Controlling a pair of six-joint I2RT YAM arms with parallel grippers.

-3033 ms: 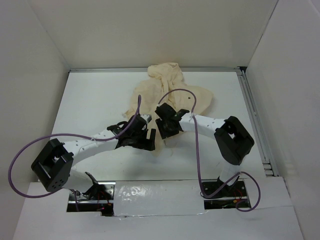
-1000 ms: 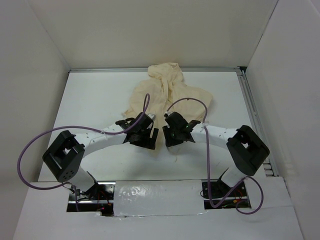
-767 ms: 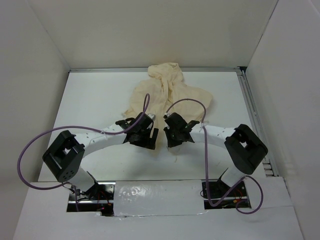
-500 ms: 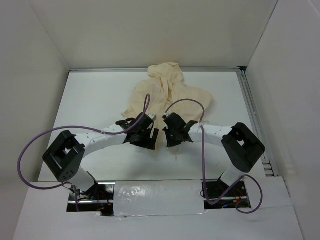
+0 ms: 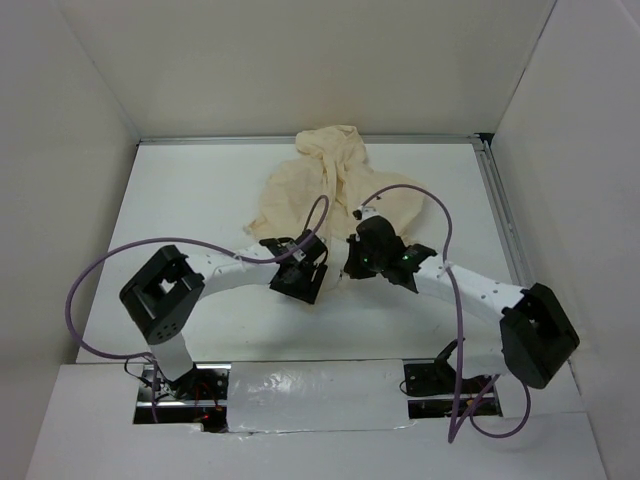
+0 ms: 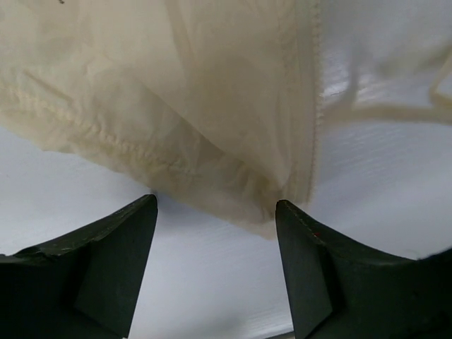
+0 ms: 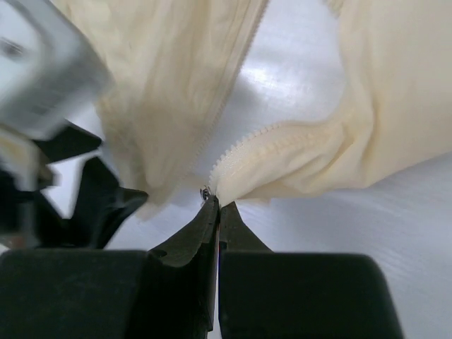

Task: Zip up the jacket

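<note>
While the table [image 5: 180,200] is covered from far edge to middle by the jacket [image 5: 335,185], the left gripper [image 6: 215,205] is held wide at its near hem. The right gripper [image 7: 215,208] has just been pinched shut, seemingly on the zipper pull [image 7: 205,191], so zipping can be begun.

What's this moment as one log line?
left end effector: open at jacket hem | right end effector: shut at zipper base | jacket: unzipped

- Pinched shut on jacket [image 5: 335,185] zipper end by right gripper [image 7: 215,205].
- Swung right arm [image 5: 480,290] toward table [image 5: 180,200] right edge.
- Lowered left gripper [image 6: 215,212], jaws slightly narrower.
</note>
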